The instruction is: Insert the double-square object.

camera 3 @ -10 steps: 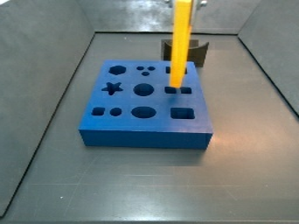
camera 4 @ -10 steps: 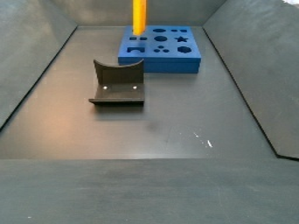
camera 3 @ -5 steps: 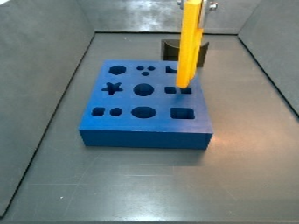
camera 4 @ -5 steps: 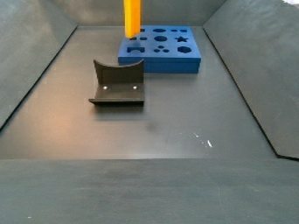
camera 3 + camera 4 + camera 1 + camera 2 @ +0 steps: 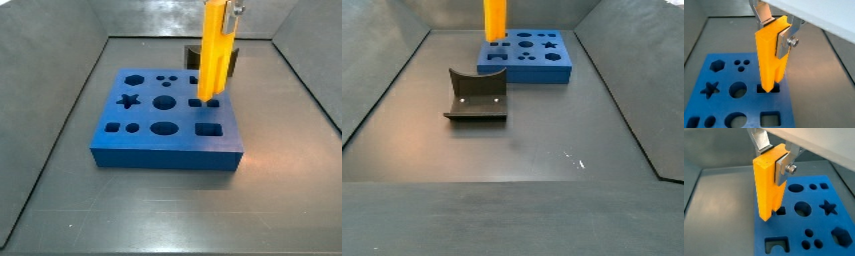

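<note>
The double-square object [image 5: 213, 50] had slid a little sideways, gripped upright by the hand [image 5: 777, 31] above its matching hole [image 5: 768, 88] in the blue block [image 5: 147, 135].

The double-square object [image 5: 771, 57] is a tall bright-yellow peg with flat faces, standing upright. Its upper part sits between the silver fingers [image 5: 785, 40] of the pincer [image 5: 776, 26], which clamp it from two sides, and the long body hangs straight down below the pincer. In a side view the peg [image 5: 214, 52] reaches down toward the blue block [image 5: 167, 118], its lower end above a dark paired-square opening [image 5: 203, 101]. Both wrist views show the tip still above that opening.
</note>
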Tool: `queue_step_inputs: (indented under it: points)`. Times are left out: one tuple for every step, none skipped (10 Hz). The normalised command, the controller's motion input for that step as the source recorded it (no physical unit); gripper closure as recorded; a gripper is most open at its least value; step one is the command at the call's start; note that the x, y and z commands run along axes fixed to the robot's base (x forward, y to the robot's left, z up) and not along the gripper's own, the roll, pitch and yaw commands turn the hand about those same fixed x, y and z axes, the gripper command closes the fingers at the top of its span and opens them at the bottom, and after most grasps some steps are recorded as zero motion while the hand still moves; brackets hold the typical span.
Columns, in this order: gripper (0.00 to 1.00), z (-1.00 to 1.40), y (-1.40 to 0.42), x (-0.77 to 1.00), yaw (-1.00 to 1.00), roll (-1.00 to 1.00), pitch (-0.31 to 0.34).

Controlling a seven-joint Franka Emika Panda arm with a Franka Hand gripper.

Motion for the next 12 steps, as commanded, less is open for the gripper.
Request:
queue_step_inputs:
  points:
    - [1.0, 0.0, -0.1, 0.0, -0.96, -0.01, 0.064]
    - [1.0, 0.0, 0.0, 0.0, -1.0, 0.0, 0.044]
    - [1.0, 0.0, 0.0, 0.0, -1.0, 0.0, 0.04]
    - [1.0, -0.01, 0.0, 0.0, -1.0, 0.0, 0.049]
    - [1.0, -0.01, 0.0, 0.0, -1.0, 0.0, 0.061]
    - [1.0, -0.01, 0.0, 0.0, -0.99, 0.0, 0.074]
    - [1.0, -0.07, -0.03, 0.0, -0.98, 0.0, 0.061]
    - [1.0, -0.09, -0.05, 0.0, -0.98, 0.0, 0.06]
    - [1.0, -0.13, -0.07, 0.0, -0.97, 0.0, 0.061]
    - [1.0, -0.07, -0.05, 0.0, -0.89, 0.0, 0.056]
    - [1.0, 0.0, 0.0, 0.0, -0.27, 0.03, 0.0]
    - [1.0, 0.0, 0.05, 0.0, 0.0, 0.0, 0.0]
